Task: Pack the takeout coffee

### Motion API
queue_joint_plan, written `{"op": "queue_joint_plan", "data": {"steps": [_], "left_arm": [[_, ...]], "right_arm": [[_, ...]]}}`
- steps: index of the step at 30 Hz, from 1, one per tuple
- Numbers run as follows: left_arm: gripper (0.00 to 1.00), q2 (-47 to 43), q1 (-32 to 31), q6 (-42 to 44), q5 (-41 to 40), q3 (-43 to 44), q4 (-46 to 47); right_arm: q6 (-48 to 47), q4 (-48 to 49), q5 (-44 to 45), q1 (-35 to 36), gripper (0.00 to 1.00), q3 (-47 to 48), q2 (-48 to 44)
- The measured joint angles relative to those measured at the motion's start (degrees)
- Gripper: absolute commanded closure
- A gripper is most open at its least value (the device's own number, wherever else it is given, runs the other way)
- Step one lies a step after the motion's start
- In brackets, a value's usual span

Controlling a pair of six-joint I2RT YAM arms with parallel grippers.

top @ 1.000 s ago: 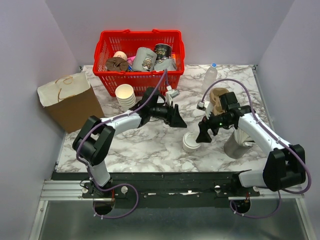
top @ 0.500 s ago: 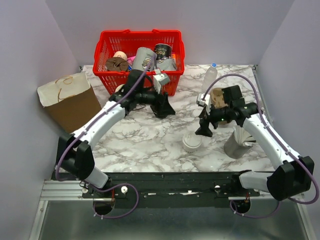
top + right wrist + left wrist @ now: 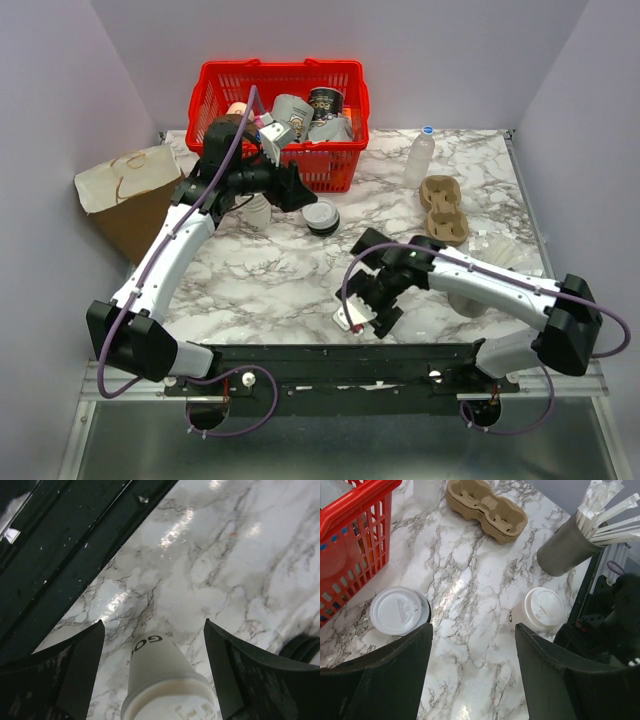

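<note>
White marble-look table point(image 3: 280, 270) w/ grey veins, bright glare patches on the glossy top. Pale lilac walls close it in: left point(image 3: 50, 100), back point(image 3: 450, 60) & right point(image 3: 590, 120). Black bar point(image 3: 300, 355) runs along the near edge, aluminium rail point(image 3: 120, 378) under it, then dull grey metal sheet point(image 3: 350, 450) below

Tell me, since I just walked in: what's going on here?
Two robot arms are packing a drink. The right gripper is open, straddling the takeout coffee, a lidded paper cup standing near the front edge of the marble table; it has not gripped it yet. The left gripper hangs open and empty over the table, next to the red basket and a stack of lids. The cardboard cup carrier sits empty.
</note>
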Motion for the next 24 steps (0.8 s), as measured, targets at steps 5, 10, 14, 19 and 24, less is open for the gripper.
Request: {"op": "queue_joint_plan", "data": {"steps": [5, 10, 14, 19, 24], "left_arm": [[0.24, -1.9, 0.0, -0.4, 0.0, -1.8, 0.5], [0.24, -4.3, 0.3, -0.4, -0.1, -2.7, 1.3], [0.24, -5.5, 0.9, -0.8, -0.1, -3.4, 2.5], [0.24, -5.5, 1.3, -2.1, -0.1, -4.5, 3.5], [0.24, -5.4, 1.9, -3.5, -0.1, -4.6, 4.6]], "right_arm": [[-5.4, -2.0, 6.6, 3.9, 0.13, -0.4, 3.6], [-10.0, 1.7, 15.3, 5.5, 0.12, -8.9, 1.1], [-12.7, 4.7, 21.9, 5.7, 0.12, -15.6, 1.0], [-14.5, 11.1, 27.7, 5.7, 0.12, -18.8, 1.0], [-15.3, 15.8, 28.3, 5.7, 0.11, -19.9, 0.5]]}}
